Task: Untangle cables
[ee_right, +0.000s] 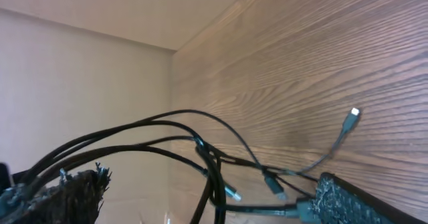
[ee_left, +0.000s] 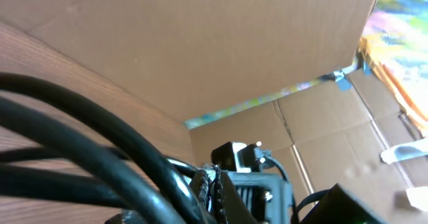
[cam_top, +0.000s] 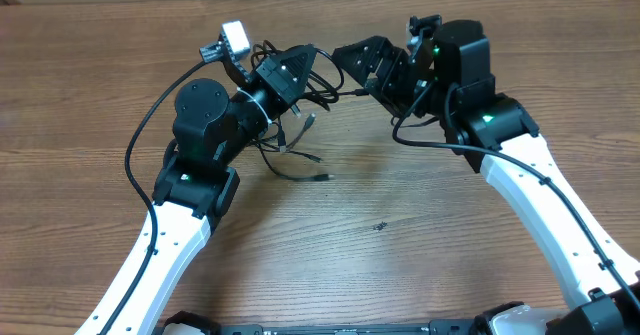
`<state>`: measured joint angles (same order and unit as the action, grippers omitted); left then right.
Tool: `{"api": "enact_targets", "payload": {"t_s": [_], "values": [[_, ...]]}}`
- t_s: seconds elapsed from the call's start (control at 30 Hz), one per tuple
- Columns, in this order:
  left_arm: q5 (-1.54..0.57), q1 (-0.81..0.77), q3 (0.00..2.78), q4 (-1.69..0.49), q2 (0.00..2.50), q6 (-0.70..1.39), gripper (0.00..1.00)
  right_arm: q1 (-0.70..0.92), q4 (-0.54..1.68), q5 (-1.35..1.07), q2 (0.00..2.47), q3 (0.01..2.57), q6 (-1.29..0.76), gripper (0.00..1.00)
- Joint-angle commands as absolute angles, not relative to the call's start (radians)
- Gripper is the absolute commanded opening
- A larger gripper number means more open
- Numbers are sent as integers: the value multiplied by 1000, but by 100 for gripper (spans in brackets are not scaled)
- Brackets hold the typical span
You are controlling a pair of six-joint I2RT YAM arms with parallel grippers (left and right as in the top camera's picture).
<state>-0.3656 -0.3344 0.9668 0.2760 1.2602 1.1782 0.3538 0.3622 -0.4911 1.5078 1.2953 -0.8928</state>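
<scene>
The cables (cam_top: 300, 161) are thin black wires bunched between my two grippers at the far middle of the wooden table. Loose strands hang down over the table, and their plug ends dangle clear of it. My left gripper (cam_top: 303, 75) is shut, its pads pressed together (ee_left: 214, 188), with black cables (ee_left: 100, 150) running along its left side. My right gripper (cam_top: 352, 61) faces it and is open. In the right wrist view the cables (ee_right: 214, 164) hang between its wide-apart fingers (ee_right: 207, 189), and one plug touches the right pad.
Cardboard walls (ee_left: 234, 37) stand behind the table's far edge. The wooden tabletop (cam_top: 400, 235) stretches toward the front. Each arm's own thicker black cable loops beside it, the left one (cam_top: 140, 145) and the right one (cam_top: 430, 140).
</scene>
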Motion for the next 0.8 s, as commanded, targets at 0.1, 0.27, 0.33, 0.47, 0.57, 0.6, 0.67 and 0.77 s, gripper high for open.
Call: {"api": "enact_targets", "payload": {"t_s": [0.1, 0.27, 0.33, 0.47, 0.57, 0.6, 0.67, 0.77], "values": [[-356, -354, 977, 285, 1255, 1289, 4, 407, 373, -397, 1505, 1316, -855, 100], [-355, -374, 977, 286, 1256, 1299, 4, 433, 408, -349, 1505, 1316, -852, 100], [-355, -373, 977, 286, 1256, 1299, 4, 432, 422, -348, 1505, 1316, -836, 100], [-355, -357, 977, 286, 1256, 1306, 4, 411, 434, -348, 1505, 1316, -835, 100], [-356, -332, 977, 286, 1256, 1317, 4, 373, 434, -352, 1505, 1316, -836, 100], [-360, -320, 977, 285, 1256, 1317, 4, 353, 438, -360, 1505, 1316, -836, 100], [-360, -307, 977, 284, 1256, 1317, 4, 333, 451, -360, 1505, 1316, -836, 100], [-359, -289, 977, 284, 1256, 1337, 4, 306, 479, -377, 1505, 1316, -831, 100]]}}
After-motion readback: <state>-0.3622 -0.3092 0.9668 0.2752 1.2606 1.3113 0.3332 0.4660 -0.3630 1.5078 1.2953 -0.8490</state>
